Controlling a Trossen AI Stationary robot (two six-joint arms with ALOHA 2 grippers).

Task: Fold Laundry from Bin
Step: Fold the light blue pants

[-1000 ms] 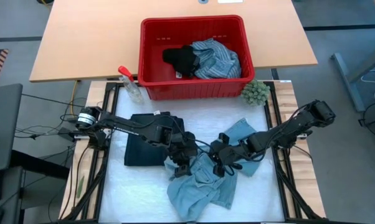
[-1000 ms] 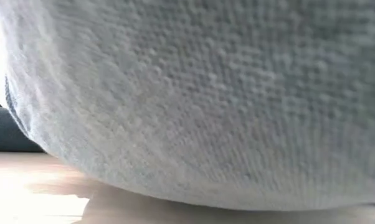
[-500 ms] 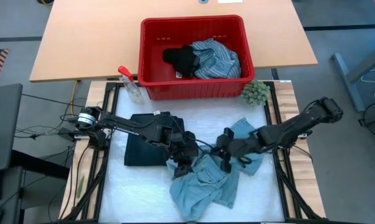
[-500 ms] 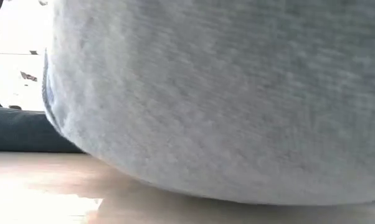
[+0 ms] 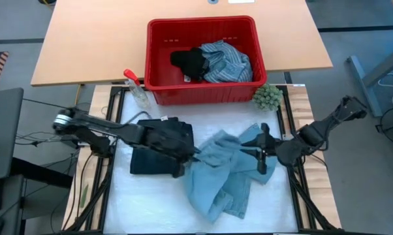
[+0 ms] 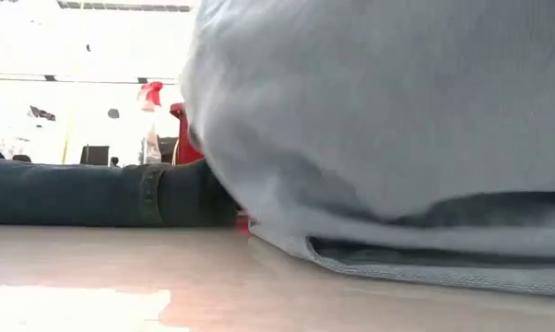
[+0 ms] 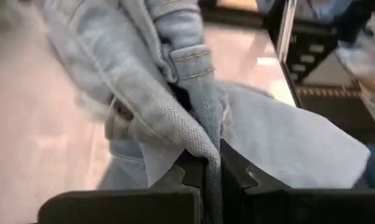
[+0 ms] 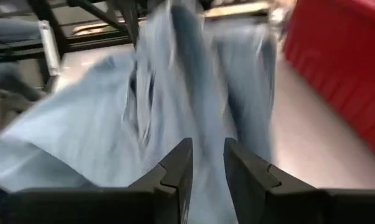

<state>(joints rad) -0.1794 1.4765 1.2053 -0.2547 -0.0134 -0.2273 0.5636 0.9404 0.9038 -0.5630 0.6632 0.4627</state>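
Note:
The light blue jeans [image 5: 226, 176] lie bunched on the white mat, filling the right part of the low view [image 6: 379, 120]. My left gripper [image 5: 191, 155] is at their left side and shut on them, seen close in its wrist view [image 7: 212, 163]. My right gripper [image 5: 262, 151] hovers over the jeans' right part with a gap between its fingers [image 8: 207, 163] and nothing in it. A folded dark navy piece [image 5: 151, 153] lies flat on the mat under my left arm. The red bin [image 5: 249, 39] at the far side holds a black piece [image 5: 188, 62] and the striped shirt [image 5: 228, 60]. My left gripper pinches a bunched fold of the denim [image 7: 203, 146] between its two fingers, close to a stitched seam strip [image 7: 197, 68]. The fingers come from the table's left, slanting down. The held part is raised off the mat and the cloth falls away slack, its lower part [image 5: 216, 199] on the table.
A spray bottle [image 5: 136, 88] stands at the bin's near left corner and a green fuzzy ball [image 5: 267, 96] at its near right corner. Black frame rails [image 5: 289, 130] run along the mat's left and right sides. Bare mat [image 5: 144, 202] shows near the front left.
My left gripper has risen and moved toward the bin with a fold of the jeans, lifting their left part, while their near part stays on the mat. My right gripper has pulled away from the middle toward the table's right edge and risen, off the cloth.

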